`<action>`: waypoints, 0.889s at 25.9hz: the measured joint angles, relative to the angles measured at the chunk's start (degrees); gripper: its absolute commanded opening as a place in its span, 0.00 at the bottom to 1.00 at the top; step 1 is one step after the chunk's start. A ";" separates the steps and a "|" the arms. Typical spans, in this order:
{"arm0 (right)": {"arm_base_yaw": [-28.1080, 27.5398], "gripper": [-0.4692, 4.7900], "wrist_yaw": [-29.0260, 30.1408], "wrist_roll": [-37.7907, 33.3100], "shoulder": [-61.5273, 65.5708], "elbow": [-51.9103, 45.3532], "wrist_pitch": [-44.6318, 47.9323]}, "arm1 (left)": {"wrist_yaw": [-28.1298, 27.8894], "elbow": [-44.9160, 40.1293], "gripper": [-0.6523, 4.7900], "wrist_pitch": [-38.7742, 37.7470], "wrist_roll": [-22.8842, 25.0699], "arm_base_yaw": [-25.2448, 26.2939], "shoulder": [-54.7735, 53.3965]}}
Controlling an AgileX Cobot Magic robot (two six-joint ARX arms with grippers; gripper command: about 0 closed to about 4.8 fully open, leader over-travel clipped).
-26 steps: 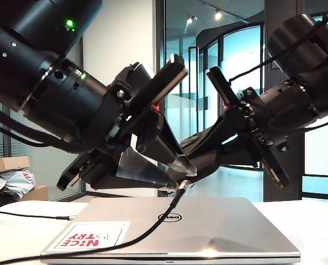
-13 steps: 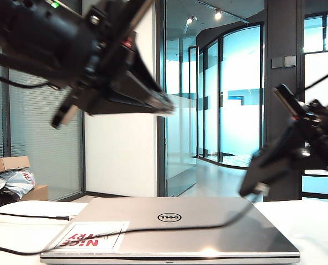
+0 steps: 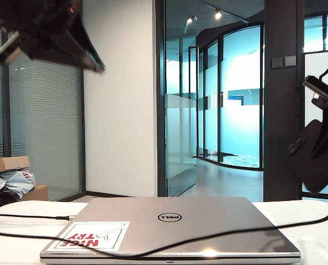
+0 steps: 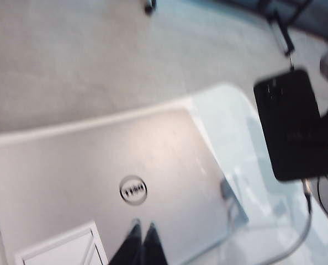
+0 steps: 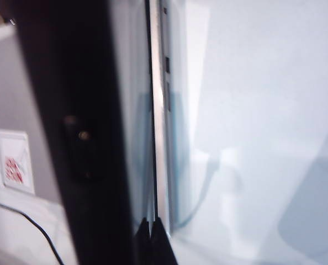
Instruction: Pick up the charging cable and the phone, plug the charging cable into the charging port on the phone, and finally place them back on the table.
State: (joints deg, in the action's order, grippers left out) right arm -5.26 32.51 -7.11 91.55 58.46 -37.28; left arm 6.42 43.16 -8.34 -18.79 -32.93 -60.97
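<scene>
The black phone (image 4: 294, 124) hangs above the white table (image 3: 318, 232), to the right of the laptop. My right gripper (image 5: 153, 222) is shut on the phone's thin edge (image 5: 81, 138) and sits at the right edge of the exterior view (image 3: 299, 144). The charging cable (image 3: 208, 238) leaves the phone's lower end (image 4: 307, 193), sags over the laptop lid and trails off to the left. Its plug looks seated in the port, though blur hides the joint. My left gripper (image 4: 142, 227) is shut and empty, high above the laptop at the upper left (image 3: 98, 66).
A closed silver Dell laptop (image 3: 169, 226) with a red and white sticker (image 3: 89, 236) fills the middle of the table. A second thin black cord with a dark tip (image 3: 59, 217) lies on the table at the left. Cardboard boxes (image 3: 9, 164) stand beyond the table's left end.
The two grippers met over the laptop a second ago. The left gripper let go of the cable end, shut, and rose to the upper left. The right gripper carried phone and cable rightward.
</scene>
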 measured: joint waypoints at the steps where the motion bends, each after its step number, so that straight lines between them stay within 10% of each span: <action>1: -0.35 0.08 -0.48 1.42 0.68 1.49 -2.27 | 0.02 0.35 0.11 -0.02 0.13 0.31 0.28; 8: -0.96 0.08 -1.95 10.82 11.45 13.35 -16.68 | 0.04 1.20 0.11 -0.52 2.27 1.64 0.50; 19: -0.22 0.08 -2.14 11.45 21.79 14.01 -15.04 | 0.07 1.20 0.11 -0.52 2.29 1.64 0.46; 23: 0.46 0.32 -4.59 11.43 23.06 14.03 -11.93 | 0.07 1.20 0.11 -0.52 2.29 1.66 0.48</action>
State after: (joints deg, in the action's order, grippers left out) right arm -4.80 27.92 4.32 114.61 72.49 -49.21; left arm 6.48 44.36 -8.86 -16.49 -31.27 -60.49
